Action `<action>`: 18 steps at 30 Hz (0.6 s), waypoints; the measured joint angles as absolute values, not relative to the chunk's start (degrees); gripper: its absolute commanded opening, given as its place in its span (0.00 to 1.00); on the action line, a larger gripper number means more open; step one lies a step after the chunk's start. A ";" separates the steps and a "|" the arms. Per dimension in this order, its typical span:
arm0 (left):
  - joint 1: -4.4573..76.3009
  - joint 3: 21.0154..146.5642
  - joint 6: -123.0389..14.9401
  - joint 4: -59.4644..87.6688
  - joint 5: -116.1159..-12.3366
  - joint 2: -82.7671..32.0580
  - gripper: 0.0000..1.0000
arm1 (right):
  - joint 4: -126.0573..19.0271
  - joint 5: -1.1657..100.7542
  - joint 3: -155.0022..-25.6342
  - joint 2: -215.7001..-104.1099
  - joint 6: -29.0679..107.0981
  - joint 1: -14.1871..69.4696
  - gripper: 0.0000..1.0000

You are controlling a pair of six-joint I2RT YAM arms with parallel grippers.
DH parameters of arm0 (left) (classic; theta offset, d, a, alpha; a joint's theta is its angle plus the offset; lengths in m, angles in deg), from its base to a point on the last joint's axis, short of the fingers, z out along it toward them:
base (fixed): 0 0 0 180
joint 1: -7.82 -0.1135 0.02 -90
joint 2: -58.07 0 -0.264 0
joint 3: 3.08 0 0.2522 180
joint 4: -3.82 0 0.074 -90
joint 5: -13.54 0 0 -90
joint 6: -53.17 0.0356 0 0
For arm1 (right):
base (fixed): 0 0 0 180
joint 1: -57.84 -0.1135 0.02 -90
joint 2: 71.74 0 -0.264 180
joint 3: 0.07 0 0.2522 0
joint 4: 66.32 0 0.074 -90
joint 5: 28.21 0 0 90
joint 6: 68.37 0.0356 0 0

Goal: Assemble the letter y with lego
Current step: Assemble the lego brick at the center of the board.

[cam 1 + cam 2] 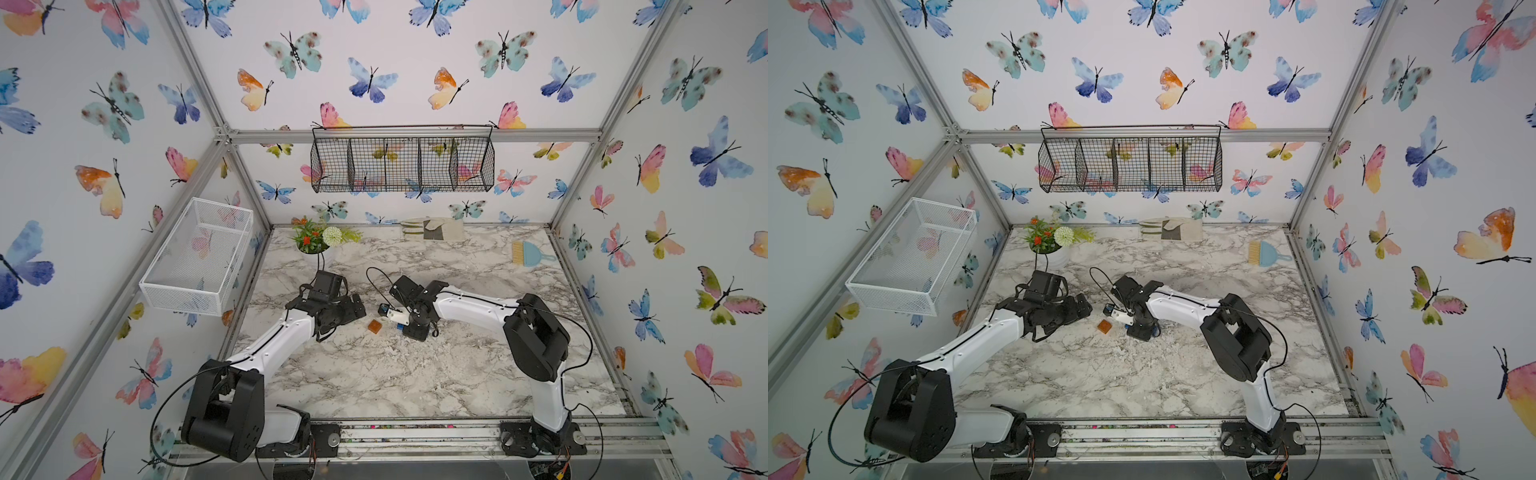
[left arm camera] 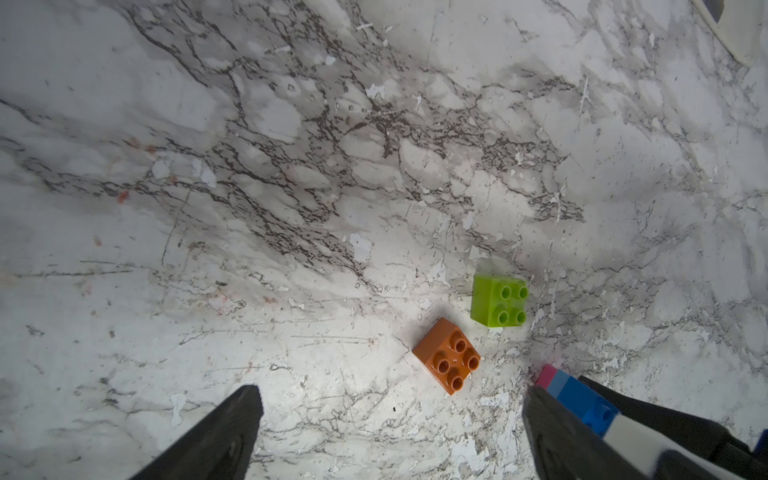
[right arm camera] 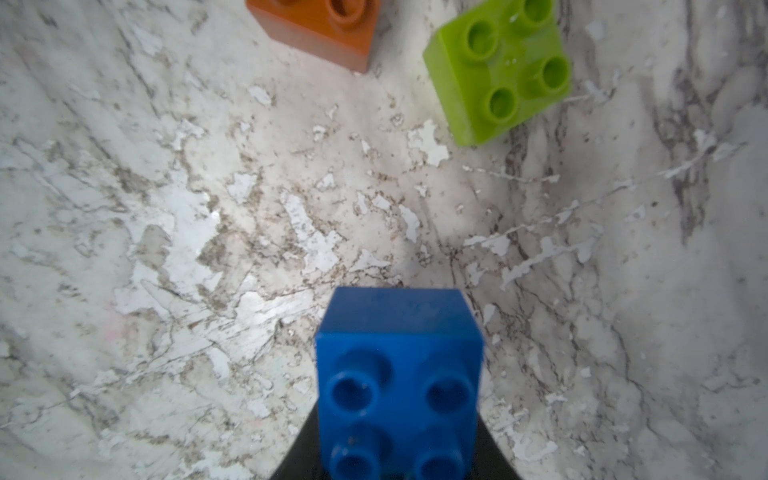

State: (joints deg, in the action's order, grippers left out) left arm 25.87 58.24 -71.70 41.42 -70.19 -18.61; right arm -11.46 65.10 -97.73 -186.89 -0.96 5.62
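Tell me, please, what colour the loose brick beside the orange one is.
Lime green. The green brick shows best in the right wrist view.

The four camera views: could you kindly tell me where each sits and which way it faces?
Top views: high at the front, facing down toward the back wall; left arm and right arm show nearly whole.
Left wrist: on the left arm, facing down at the marble-patterned table; the open left hand shows.
Right wrist: on the right arm, facing down; the right hand shows, shut on a blue studded brick.
Shared: both wrist views show the orange square brick and the lime green square brick.
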 measured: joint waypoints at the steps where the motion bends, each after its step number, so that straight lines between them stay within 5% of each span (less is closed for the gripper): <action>1: 25.87 58.37 -71.70 41.46 -70.19 -18.61 0.99 | -11.42 65.17 -97.79 -186.89 -0.87 5.62 0.34; 18: 25.87 58.50 -71.72 41.59 -70.19 -18.61 0.99 | -10.57 62.53 -98.51 -186.92 -0.22 6.40 0.45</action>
